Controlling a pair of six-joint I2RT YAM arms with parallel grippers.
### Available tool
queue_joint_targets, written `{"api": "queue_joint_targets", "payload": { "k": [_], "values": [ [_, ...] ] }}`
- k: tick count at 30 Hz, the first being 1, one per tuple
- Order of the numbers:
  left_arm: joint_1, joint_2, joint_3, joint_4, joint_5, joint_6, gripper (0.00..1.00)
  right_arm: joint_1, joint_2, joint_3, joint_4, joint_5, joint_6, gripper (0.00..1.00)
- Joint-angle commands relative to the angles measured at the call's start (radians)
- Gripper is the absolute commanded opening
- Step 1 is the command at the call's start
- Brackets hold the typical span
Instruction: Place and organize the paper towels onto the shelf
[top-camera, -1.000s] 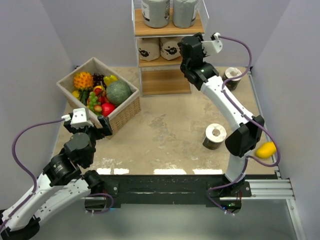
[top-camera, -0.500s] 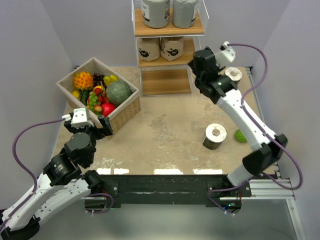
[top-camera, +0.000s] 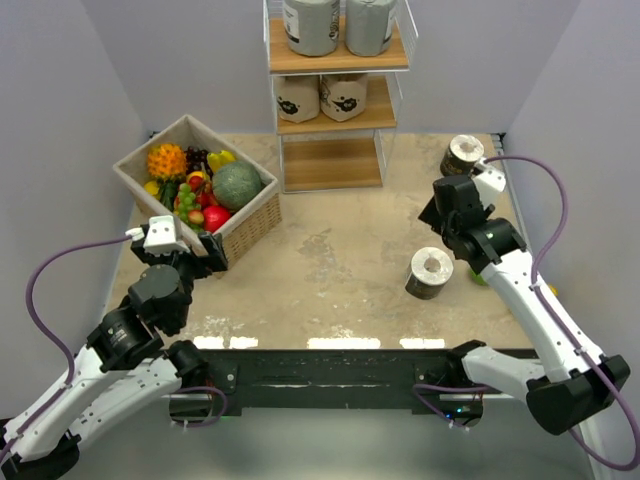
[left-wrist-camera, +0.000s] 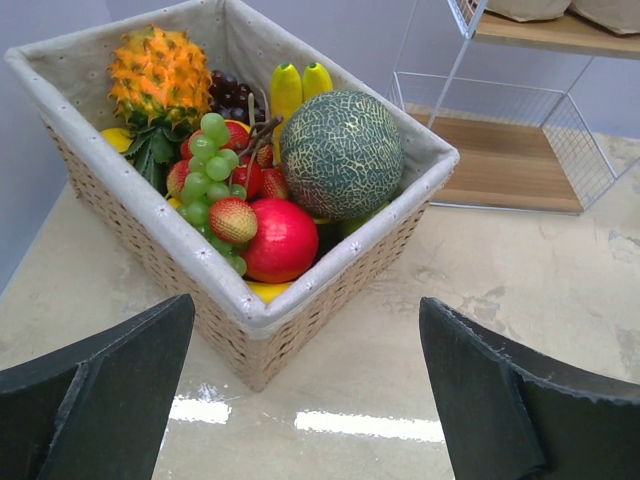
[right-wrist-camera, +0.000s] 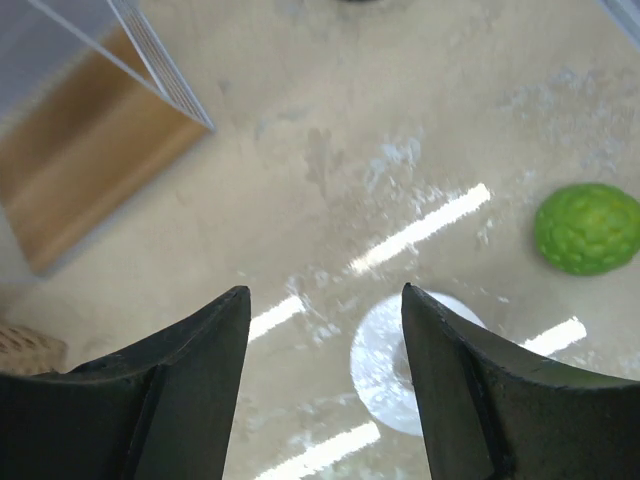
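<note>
The shelf (top-camera: 335, 118) stands at the back, with two grey paper towels (top-camera: 310, 25) on its top board and two tan printed ones (top-camera: 297, 97) on the middle board. Its bottom board (right-wrist-camera: 90, 170) is bare. One dark-wrapped roll with a pale top (top-camera: 430, 272) stands on the table at the front right, and another (top-camera: 463, 155) stands at the back right. My right gripper (top-camera: 437, 215) hangs open and empty between them. In the right wrist view (right-wrist-camera: 325, 290) the near roll's pale top (right-wrist-camera: 385, 365) lies just below its right finger. My left gripper (top-camera: 212, 250) is open and empty by the basket's near corner.
A wicker fruit basket (top-camera: 255, 215) full of fruit stands at the left, its corner (left-wrist-camera: 330, 265) close in front of my left fingers. A green bumpy fruit (top-camera: 480, 275) lies right of the near dark roll and also shows in the right wrist view (right-wrist-camera: 588, 228).
My right arm has swung away from the shelf's middle tier, rightward and toward the near edge, with its gripper empty. The left arm has not moved.
</note>
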Motion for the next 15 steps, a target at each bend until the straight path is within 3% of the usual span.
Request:
{"api": "queue_joint_targets", "payload": {
  "k": [1, 9, 13, 15],
  "values": [
    [0.001, 0.010, 0.002, 0.048, 0.008, 0.008, 1.00, 0.000, 0.002, -0.065, -0.109, -0.162, -0.068, 0.64],
    [0.000, -0.007, -0.001, 0.047, 0.008, 0.006, 1.00, 0.000, 0.045, -0.151, -0.117, -0.205, -0.074, 0.62],
    [0.001, -0.001, -0.003, 0.048, 0.023, 0.008, 1.00, -0.007, 0.025, -0.159, -0.126, -0.060, -0.058, 0.62],
    [0.001, 0.009, -0.003, 0.059, 0.058, 0.025, 0.99, -0.035, 0.023, -0.166, -0.123, -0.061, -0.060, 0.61]
  ]
}}
